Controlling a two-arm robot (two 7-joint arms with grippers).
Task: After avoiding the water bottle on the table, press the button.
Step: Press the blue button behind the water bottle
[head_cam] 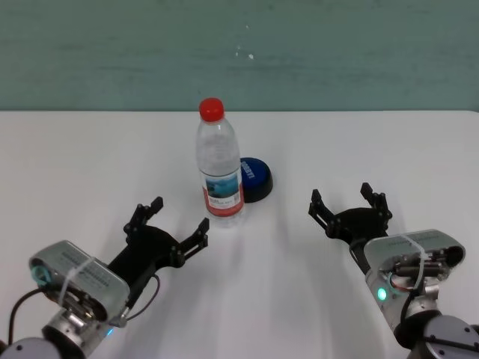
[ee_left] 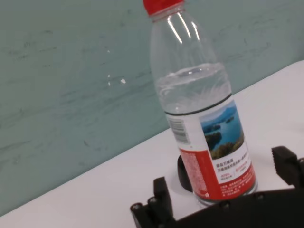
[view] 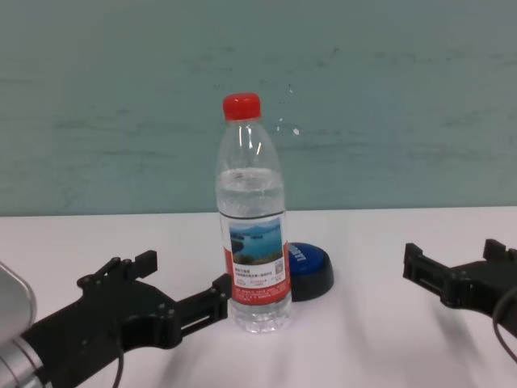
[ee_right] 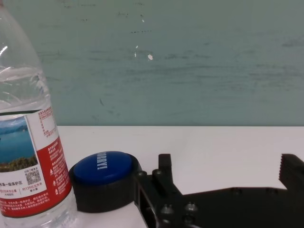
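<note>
The bottle [head_cam: 221,168] stands upright mid-desk [head_cam: 90,164], touching or just in front of the blue button [head_cam: 254,179], which sits behind it on the right. Bare desk lies right of the button. The right claw [head_cam: 350,203] hovers there, open; the left claw [head_cam: 168,222], open too, waits near the bottle's base.

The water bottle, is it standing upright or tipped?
Upright: the water bottle stands on its base on the table, red cap on top.
</note>
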